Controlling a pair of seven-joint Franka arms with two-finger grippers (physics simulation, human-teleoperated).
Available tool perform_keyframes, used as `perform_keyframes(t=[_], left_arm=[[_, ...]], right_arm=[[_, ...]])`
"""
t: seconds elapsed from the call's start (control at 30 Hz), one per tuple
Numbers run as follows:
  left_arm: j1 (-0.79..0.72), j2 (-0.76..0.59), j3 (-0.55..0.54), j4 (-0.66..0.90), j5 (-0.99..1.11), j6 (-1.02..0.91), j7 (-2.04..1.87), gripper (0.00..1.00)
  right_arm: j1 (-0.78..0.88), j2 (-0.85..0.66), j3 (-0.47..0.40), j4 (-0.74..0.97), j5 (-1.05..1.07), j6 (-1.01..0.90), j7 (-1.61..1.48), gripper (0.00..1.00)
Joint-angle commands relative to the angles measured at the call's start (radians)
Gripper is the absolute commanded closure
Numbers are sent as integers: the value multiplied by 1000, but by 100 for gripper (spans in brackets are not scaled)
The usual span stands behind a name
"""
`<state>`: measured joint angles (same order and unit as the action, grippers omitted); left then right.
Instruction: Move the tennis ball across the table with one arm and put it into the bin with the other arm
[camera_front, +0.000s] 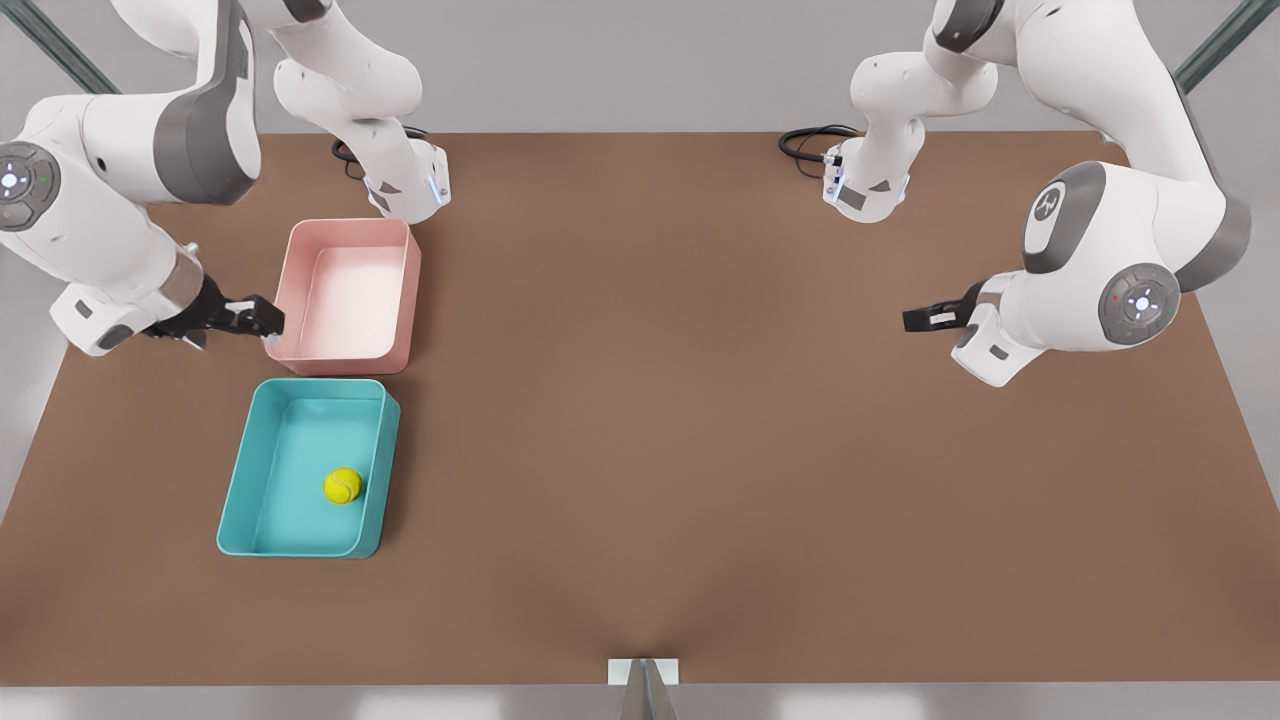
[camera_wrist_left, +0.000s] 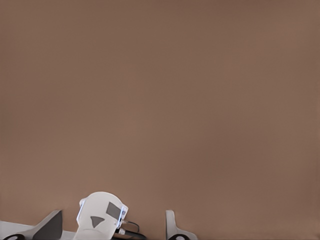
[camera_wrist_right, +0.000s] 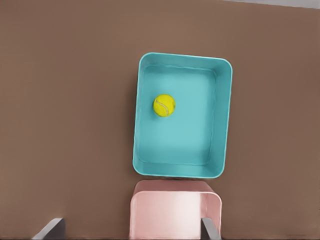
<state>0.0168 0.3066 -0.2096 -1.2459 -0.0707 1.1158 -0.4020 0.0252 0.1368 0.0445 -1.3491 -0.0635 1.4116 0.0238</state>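
The tennis ball (camera_front: 342, 486) (camera_wrist_right: 164, 105) lies inside the teal bin (camera_front: 240, 490) (camera_wrist_right: 222, 125), near the wall that faces the table's middle. No gripper touches it. My right gripper (camera_front: 268, 320) (camera_wrist_right: 131, 222) hovers open and holds nothing at the front view's left, beside the pink tray and behind the bin. My left gripper (camera_front: 912, 318) (camera_wrist_left: 114, 214) waits open above the bare brown table (camera_front: 700, 450) (camera_wrist_left: 160, 100) at the front view's right, far from the ball.
A pink tray (camera_front: 300, 250) (camera_wrist_right: 170, 187) of like shape stands just behind the teal bin, with nothing in it. The two arm bases (camera_front: 410, 185) (camera_front: 865, 190) sit at the table's far edge. A small white fixture (camera_front: 643, 672) marks the near edge.
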Motion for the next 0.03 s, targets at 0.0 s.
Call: perform_keyframes(t=[0.0], left_arm=[[0, -1, -1, -1, -1, -2, -1, 0]], right_arm=[[-7, -17, 0, -19, -1, -145, 91, 0]])
